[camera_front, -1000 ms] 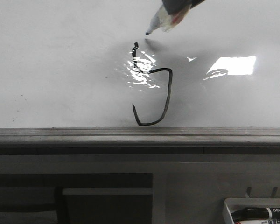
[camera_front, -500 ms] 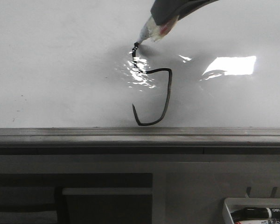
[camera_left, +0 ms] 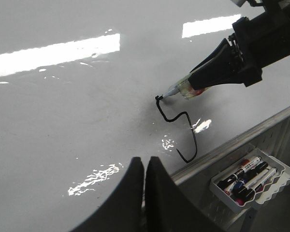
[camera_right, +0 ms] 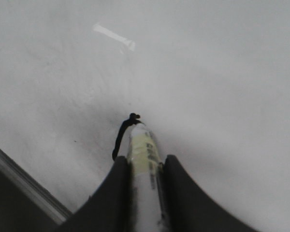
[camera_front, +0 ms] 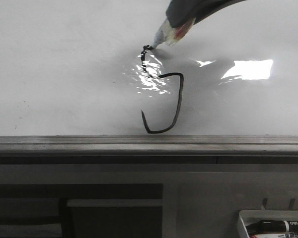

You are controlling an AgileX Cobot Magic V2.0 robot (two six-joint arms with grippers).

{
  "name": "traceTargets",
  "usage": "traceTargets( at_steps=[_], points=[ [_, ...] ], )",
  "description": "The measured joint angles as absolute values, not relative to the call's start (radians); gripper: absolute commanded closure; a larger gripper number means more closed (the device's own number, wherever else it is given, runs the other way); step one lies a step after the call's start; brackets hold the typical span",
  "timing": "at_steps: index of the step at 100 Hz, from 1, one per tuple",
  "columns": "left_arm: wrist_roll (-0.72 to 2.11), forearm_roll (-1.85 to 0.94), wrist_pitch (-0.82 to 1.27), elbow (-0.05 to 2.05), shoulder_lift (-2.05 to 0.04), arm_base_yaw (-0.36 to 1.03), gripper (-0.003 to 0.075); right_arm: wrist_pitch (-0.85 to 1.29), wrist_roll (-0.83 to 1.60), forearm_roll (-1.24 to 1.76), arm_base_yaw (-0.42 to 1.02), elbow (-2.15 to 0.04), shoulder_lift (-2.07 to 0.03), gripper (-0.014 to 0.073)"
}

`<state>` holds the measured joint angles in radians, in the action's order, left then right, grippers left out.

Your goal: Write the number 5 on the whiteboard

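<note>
Across the whiteboard (camera_front: 64, 59), the marker (camera_front: 165, 33) clamped in the right gripper (camera_right: 145, 166) has touched down atop the number 5 (camera_front: 164, 99), starting its top bar; left gripper (camera_left: 145, 169) closed, empty.

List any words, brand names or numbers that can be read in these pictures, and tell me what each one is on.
"deli": on a marker lying in the tray, front view; only partly legible.
Unfinished number 5: hand-drawn on the whiteboard; its top bar is missing.
Marker in the right claw: dark print on its barrel, too blurred to read.
Markers in the tray, left wrist view: labels too small to read.
</note>
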<state>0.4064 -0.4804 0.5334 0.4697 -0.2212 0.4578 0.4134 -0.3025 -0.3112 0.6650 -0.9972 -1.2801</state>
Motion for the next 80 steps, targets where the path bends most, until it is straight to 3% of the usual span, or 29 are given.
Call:
traceTargets(
  at_steps=[61,80],
  points=[
    [0.406,-0.482,0.533,0.47,-0.221,0.458,0.0741,0.582,-0.399,-0.438,0.634,-1.002,-1.199,0.0635],
    [0.406,-0.501,0.529,0.47,-0.221,0.458,0.0738,0.539,-0.395,-0.485,0.739,-1.007,-1.106,0.0635]
  ],
)
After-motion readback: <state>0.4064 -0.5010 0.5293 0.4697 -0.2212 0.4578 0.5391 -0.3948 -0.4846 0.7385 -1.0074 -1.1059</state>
